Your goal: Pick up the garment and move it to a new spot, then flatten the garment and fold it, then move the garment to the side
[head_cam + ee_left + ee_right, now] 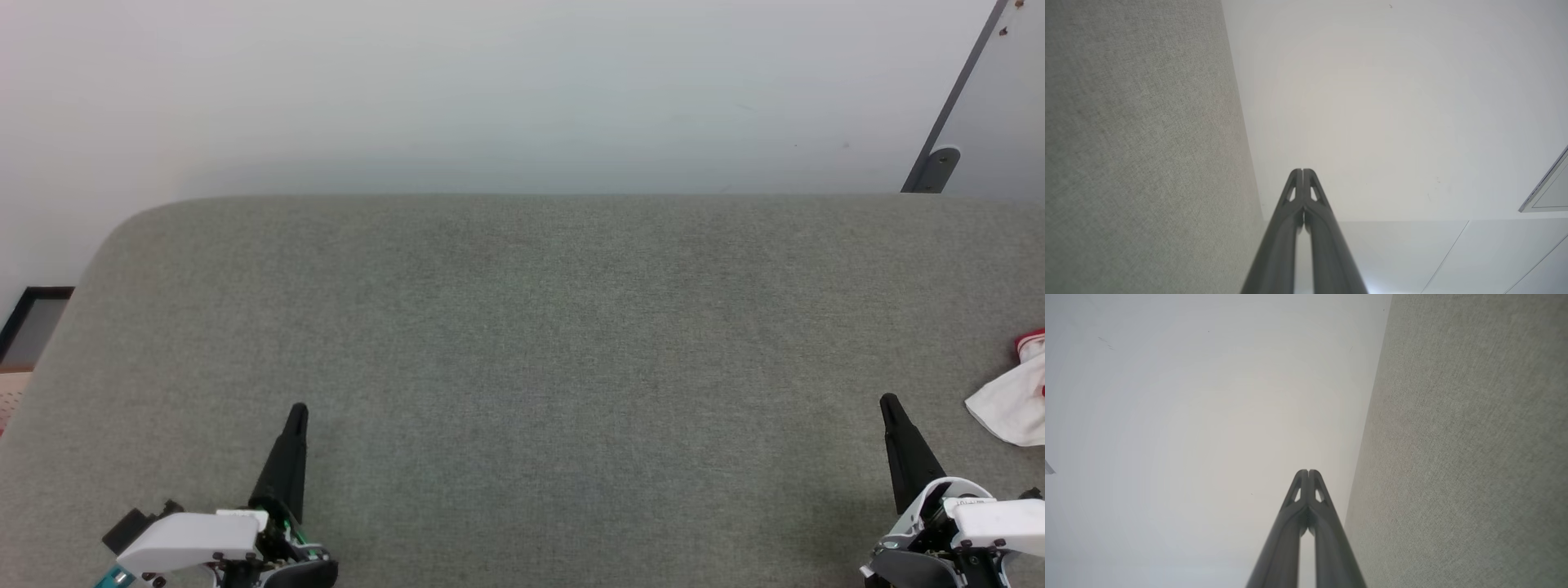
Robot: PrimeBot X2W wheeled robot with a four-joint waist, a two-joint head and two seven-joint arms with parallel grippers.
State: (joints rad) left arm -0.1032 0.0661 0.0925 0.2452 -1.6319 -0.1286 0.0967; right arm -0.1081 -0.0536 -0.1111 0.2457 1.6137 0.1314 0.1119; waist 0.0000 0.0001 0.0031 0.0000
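Head view: my left hand (pixel 298 408) and right hand (pixel 888 400) sit pinched shut and empty, parked apart, I judge as a resting pose over the table (pixel 522 327). The garment (pixel 1016 408) lies near my right hand, cut by the edge; folded or not, I cannot tell.

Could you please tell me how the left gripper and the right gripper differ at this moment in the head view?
The left gripper sits at the lower left, far from the garment; the right gripper sits at the lower right, close beside the garment but apart from it. The left gripper leans toward the robot's right, the right gripper toward its left. Both are shut, hold nothing, and are over the grey fabric surface.
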